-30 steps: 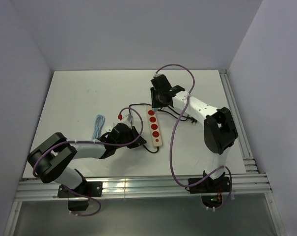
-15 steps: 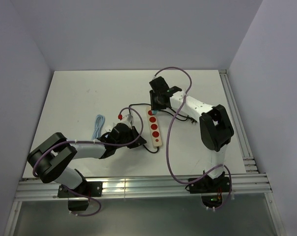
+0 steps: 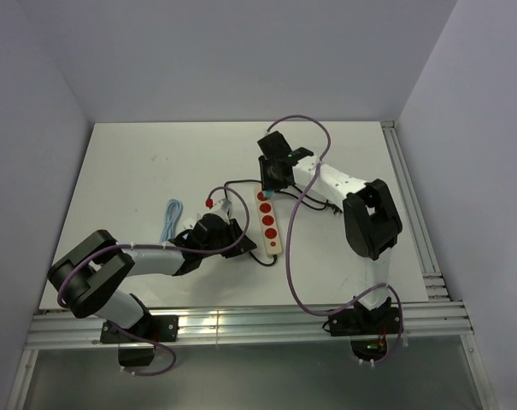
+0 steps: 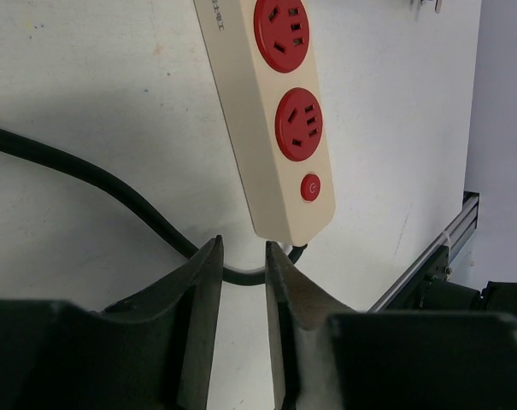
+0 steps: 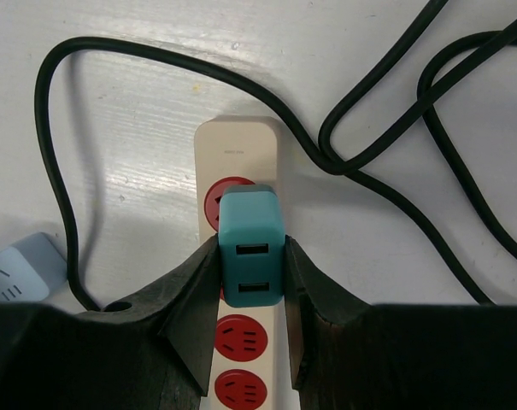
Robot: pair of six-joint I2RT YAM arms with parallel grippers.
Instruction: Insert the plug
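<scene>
**A:** where's the plug?

**B:** teal plug point(image 5: 251, 226) is clamped in the right gripper point(image 5: 251, 246), one finger on each side. It sits over the end socket of the power strip point(image 5: 237, 141), the end away from the switch. 2 USB ports face the wrist cam.

**A:** seated?

**B:** can't tell. The plug body covers most of that socket, only a red sliver shows up top and on the left. Prongs are hidden. In the top view the wrist blocks it.

**A:** other sockets?

**B:** 2 more show below the plug btw the fingers, slots bare, and the lowest is cut off by the frame. The left cam shows 2 by the red switch point(image 4: 310, 187), also bare, and the strip's far part runs out of frame.

**A:** left side?

**B:** left gripper point(image 4: 243, 248) is low on the table point(image 3: 138, 171) near the strip's switch end. Jaws are a narrow slit apart. The black cable point(image 4: 87, 175) crosses right at the tips and runs into the strip end. Pinched or just lying under, can't tell.

**A:** anything else?

**B:** blue adapter point(image 5: 14, 273) at the edge of the right cam, half cropped.
</scene>
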